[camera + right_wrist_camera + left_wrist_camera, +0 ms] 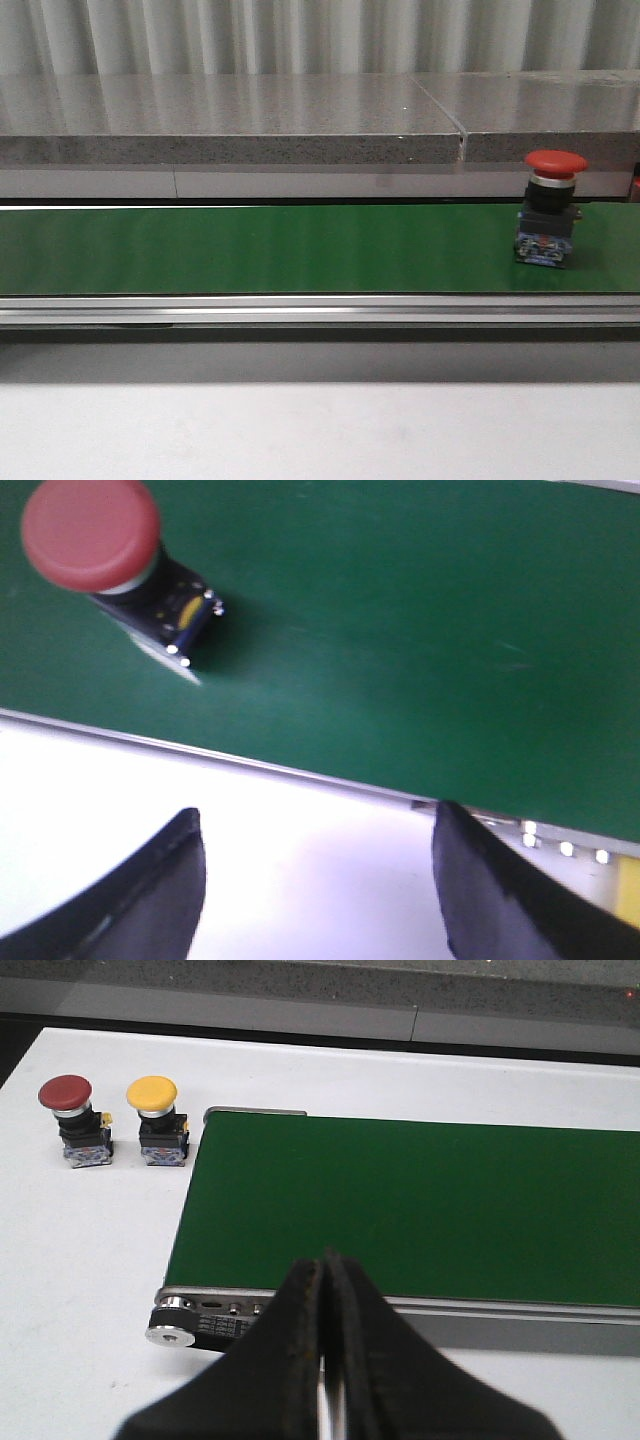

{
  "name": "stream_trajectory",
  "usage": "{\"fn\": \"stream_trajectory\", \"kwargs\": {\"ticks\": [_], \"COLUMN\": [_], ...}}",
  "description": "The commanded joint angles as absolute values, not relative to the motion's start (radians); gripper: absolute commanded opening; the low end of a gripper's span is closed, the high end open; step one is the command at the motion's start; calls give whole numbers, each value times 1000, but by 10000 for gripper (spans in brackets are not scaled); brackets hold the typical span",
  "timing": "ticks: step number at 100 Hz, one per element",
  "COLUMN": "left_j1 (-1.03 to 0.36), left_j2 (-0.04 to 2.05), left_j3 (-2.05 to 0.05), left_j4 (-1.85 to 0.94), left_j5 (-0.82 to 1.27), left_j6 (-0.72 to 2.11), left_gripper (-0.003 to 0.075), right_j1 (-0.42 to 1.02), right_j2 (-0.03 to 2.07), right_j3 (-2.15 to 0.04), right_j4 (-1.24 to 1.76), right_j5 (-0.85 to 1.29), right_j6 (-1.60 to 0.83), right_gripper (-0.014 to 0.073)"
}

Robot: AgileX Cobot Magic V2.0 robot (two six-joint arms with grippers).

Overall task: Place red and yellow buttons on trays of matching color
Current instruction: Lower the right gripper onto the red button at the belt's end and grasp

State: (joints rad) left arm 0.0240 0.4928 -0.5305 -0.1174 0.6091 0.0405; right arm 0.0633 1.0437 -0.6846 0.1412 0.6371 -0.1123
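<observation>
At the left end of the conveyor belt, off the belt on the white table, stand two spare units side by side: a red-capped button and a yellow-capped button, both upright. The left gripper hangs short of the belt's near rail with its black fingers pressed together, holding nothing.

On the belt's right portion stands the red button — upright, long axis vertical, a smooth domed mushroom cap over a black collar and a blue-and-metal contact block. The belt is matte green, framed in brushed aluminium.

The right gripper is spread wide and empty, positioned over the white table on the near side of the rail. The button lies beyond the rail and off to one side of the gap; judged from this, the right arm is nearer. No tray can be identified with certainty.
</observation>
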Motion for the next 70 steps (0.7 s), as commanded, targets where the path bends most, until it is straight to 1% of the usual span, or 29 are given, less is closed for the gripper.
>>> {"fn": "stream_trajectory", "kwargs": {"ticks": [1, 35, 53, 70], "left_j1": [16, 16, 16, 16], "left_j2": [494, 494, 494, 494], "left_j3": [-558, -558, -558, -558], "left_j4": [-130, -130, -130, -130], "left_j5": [540, 540, 540, 540], "left_j6": [42, 42, 42, 42], "left_gripper": [-20, -20, -20, -20], "right_j1": [64, 64, 65, 65], "right_j2": [1067, 1224, 1296, 1342], "right_j3": [-743, -881, -941, -973], "right_j4": [231, 254, 254, 254], "right_j5": [597, 649, 710, 694], "right_j6": [-197, -240, -252, -261], "right_gripper": [493, 493, 493, 493]}}
